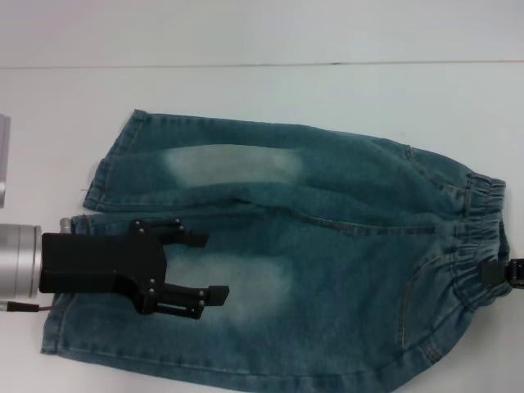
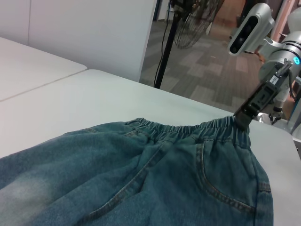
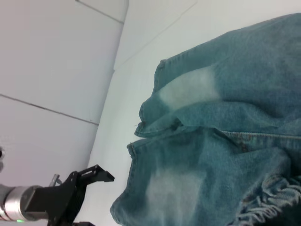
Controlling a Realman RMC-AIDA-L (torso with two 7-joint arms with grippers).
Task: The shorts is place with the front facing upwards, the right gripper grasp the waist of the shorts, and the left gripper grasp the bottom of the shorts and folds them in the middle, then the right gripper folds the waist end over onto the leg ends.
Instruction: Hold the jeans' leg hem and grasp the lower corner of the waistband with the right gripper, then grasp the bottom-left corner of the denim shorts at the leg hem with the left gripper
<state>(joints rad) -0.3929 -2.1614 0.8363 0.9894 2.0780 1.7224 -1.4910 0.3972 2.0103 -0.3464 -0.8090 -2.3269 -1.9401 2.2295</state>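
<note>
Shorts [image 1: 327,254]: blue washed denim, legs lying on the white table [image 1: 246,90], waist end lifted at its nearer corner, front side up with pockets and fly seam showing; two pale faded patches, one on each leg.
Waist of the shorts [image 1: 475,237]: gathered elastic band at the robot's right end of the garment, ruffled, its nearer corner held up off the table by the right gripper.
Leg ends [image 1: 94,188]: the two stitched hems at the robot's left end, side by side, the farther leg's hem slightly rucked.
Left gripper [image 1: 205,266]: black claw on a shiny silver wrist, reaching in from the left and positioned above the nearer leg, just past its hem; fingers spread apart, nothing between them. From the right wrist view it appears raised off the cloth, beside the hem corner.
Right gripper [image 1: 499,272]: only its black tip shows in the head view, at the nearer corner of the waistband. The left wrist view shows the tip at the band's edge, pinching the cloth.
Background: a fan stand [image 2: 164,52] on grey floor beyond the table edge, seen from the left wrist.
</note>
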